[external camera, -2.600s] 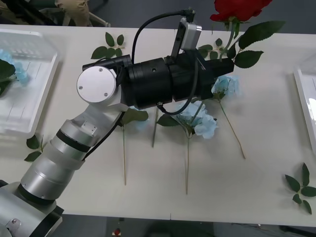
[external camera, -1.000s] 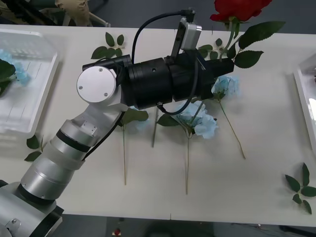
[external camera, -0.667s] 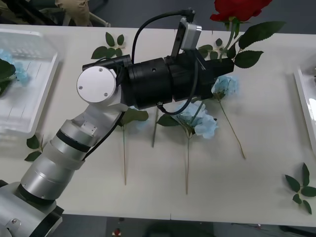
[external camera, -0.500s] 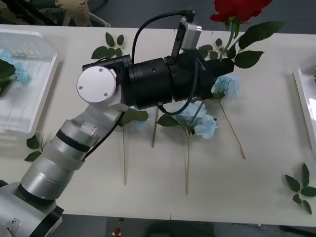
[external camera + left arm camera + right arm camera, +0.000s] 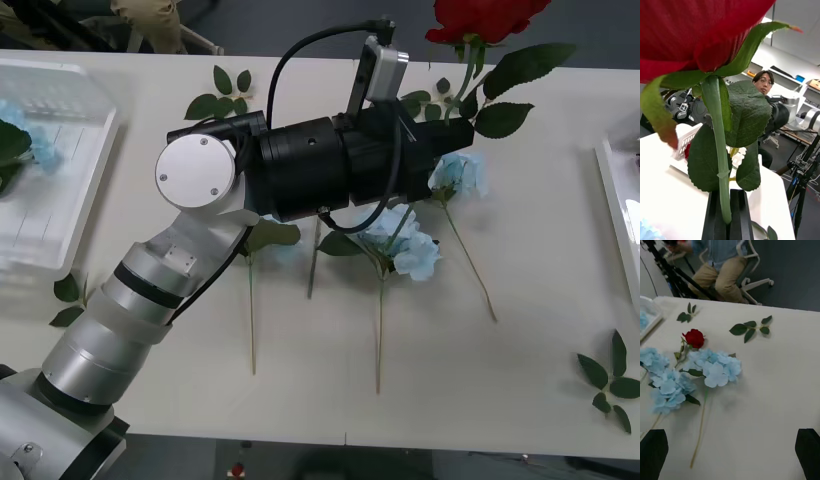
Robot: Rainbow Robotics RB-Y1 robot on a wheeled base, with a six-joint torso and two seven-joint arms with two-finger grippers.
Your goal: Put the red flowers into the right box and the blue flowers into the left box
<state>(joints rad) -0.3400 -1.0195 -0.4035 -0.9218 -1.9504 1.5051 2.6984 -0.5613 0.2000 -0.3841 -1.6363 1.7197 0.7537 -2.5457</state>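
Above table (image 5: 540, 330), left gripper (image 5: 727, 212) clamps red flower (image 5: 487, 17) stem.

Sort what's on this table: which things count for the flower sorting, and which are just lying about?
Job:
- red rose, stem clamped in the left gripper
- red rose on the table
- blue flowers
- left box, one blue flower already in it
- right box

Lying about:
- loose leaf sprigs, no blooms

The right gripper hangs open above the table.
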